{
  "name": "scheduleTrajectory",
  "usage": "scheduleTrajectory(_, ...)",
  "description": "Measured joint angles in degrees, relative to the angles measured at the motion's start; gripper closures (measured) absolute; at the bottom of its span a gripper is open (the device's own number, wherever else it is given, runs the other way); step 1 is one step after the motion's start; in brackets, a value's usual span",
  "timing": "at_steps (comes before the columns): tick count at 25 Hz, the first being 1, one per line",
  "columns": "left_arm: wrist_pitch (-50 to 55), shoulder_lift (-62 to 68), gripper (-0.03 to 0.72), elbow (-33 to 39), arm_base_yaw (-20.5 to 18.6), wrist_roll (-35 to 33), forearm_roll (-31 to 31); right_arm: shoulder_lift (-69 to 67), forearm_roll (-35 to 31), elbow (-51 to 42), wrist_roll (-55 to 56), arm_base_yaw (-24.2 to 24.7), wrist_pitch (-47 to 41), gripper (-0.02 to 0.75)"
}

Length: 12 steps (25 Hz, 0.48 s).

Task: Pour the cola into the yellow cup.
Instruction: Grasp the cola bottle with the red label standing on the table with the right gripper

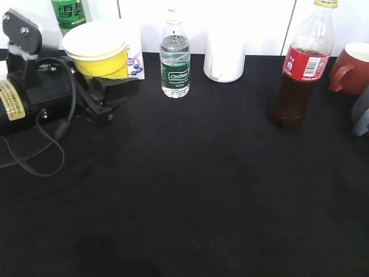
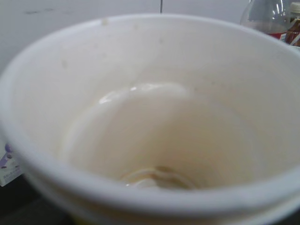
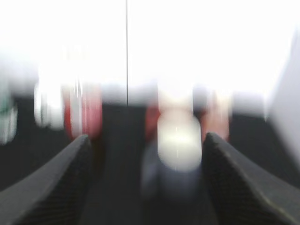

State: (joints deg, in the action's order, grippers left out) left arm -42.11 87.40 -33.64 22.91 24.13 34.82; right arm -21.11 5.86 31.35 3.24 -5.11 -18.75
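Gripping the cup [image 1: 99, 51] clear of the worktop [image 1: 202, 190], the left hand [image 1: 106, 86] presents it for pouring. Cola [image 1: 302, 63] stands untouched, far right. Right hand [image 3: 145, 187] gapes empty.

at the left of the frame, the left arm [image 1: 29, 86] is black with a yellow label, a looping black cable [image 1: 40, 156] and a grey screwed bracket [image 1: 26, 29].
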Motion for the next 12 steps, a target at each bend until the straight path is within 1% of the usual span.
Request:
scheduleTrajectory(1, 0.00, 0.00, 0.249, 0.00, 0.00, 0.00, 0.00, -4.52, 0.87, 0.00, 0.00, 0.00, 9.51, 0.186)
scheduleTrajectory(2, 0.00, 0.00, 0.249, 0.00, 0.00, 0.00, 0.00, -8.43, 1.06, 0.00, 0.00, 0.00, 16.25, 0.186)
scheduleTrajectory(5, 0.00, 0.00, 0.249, 0.00, 0.00, 0.00, 0.00, -22.67, 1.56, -1.36, 0.00, 0.04, 25.55, 0.186)
scheduleTrajectory(7, 0.00, 0.24, 0.249, 0.00, 0.00, 0.00, 0.00, -30.47, 1.56, -8.20, 1.12, 0.04, 37.10, 0.186)
scheduleTrajectory(8, 0.00, 0.29, 0.249, 0.00, 0.00, 0.00, 0.00, -33.83, 3.50, -11.28, 4.41, 0.04, 42.91, 0.186)
scheduleTrajectory(10, 0.00, 0.29, 0.249, 0.00, 0.00, 0.00, 0.00, -40.52, 16.02, -14.08, 13.92, 0.04, 51.37, 0.186)
scheduleTrajectory(11, -0.01, 0.29, 0.249, 0.00, 0.00, 0.00, 0.00, -43.68, 20.94, -14.31, 17.82, 0.04, 54.89, 0.186)
scheduleTrajectory(12, -0.07, 0.29, 0.249, 0.00, 0.00, 0.00, 0.00, -46.91, 22.55, -14.28, 19.96, 0.04, 56.46, 0.186)
